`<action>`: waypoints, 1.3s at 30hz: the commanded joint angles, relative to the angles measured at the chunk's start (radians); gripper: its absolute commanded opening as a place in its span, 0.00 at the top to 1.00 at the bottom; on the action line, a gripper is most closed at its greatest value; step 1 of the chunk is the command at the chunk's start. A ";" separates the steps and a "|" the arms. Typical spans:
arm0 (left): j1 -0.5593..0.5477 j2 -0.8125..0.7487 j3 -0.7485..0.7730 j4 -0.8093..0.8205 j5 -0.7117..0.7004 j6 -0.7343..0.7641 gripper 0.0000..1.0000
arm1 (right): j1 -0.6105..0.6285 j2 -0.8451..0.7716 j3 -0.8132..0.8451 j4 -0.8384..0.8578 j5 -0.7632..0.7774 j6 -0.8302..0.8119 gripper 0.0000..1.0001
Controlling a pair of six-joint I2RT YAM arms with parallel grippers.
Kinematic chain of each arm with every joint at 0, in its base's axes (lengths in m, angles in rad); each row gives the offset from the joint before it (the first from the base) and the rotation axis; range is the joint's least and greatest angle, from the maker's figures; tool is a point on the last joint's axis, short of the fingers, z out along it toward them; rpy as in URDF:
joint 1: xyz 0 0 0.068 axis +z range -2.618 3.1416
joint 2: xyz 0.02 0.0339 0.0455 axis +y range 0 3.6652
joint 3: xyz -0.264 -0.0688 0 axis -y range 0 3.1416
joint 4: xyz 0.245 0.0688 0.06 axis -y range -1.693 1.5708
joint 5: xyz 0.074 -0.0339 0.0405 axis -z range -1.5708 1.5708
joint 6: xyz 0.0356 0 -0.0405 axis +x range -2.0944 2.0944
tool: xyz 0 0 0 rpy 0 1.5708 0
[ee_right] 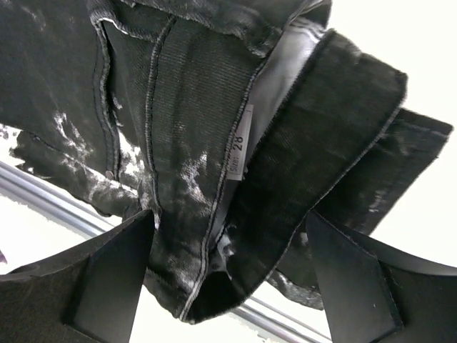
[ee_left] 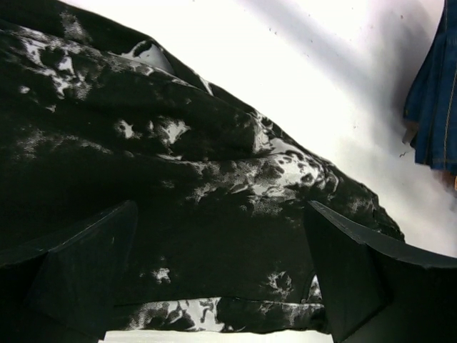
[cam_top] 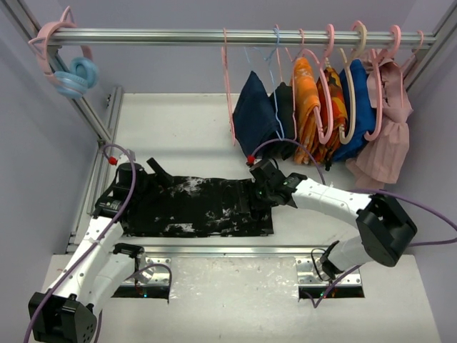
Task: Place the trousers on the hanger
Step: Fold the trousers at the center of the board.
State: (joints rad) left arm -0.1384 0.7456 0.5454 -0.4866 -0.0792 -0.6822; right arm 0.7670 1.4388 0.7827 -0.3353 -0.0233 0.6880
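Note:
The trousers (cam_top: 193, 207), black with white splatter marks, lie flat across the table. My left gripper (cam_top: 146, 187) is at their left end, open, and its wrist view shows the fabric (ee_left: 178, 143) under and between the spread fingers (ee_left: 86, 264). At the right end is my right gripper (cam_top: 258, 191), open, its jaws wide either side of the folded waistband (ee_right: 307, 128) with the size label. The hanger (cam_top: 227, 86), thin and pink, hangs bare on the rail, behind the trousers' right end.
The rail (cam_top: 178, 34) carries a navy garment (cam_top: 253, 111), a black one, orange, blue and pink clothes (cam_top: 389, 121) on thicker hangers at the right. Pale blue and pink headphones hang at its left end. A metal frame bar (cam_top: 214, 250) runs along the table's near edge.

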 commanded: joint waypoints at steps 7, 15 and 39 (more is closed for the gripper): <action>-0.063 -0.007 -0.007 0.054 0.022 0.012 0.00 | -0.012 0.093 0.007 0.041 0.020 0.032 0.20; -0.079 -0.024 -0.005 0.050 0.034 0.011 0.00 | -0.012 0.126 -0.036 0.157 -0.064 0.008 0.36; -0.085 -0.090 0.068 -0.010 0.040 0.010 0.00 | 0.132 -0.033 0.071 0.062 -0.018 -0.031 1.00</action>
State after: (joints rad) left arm -0.2115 0.6591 0.5762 -0.5140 -0.0205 -0.6807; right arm 0.8455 1.5028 0.7752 -0.2472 -0.0836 0.6618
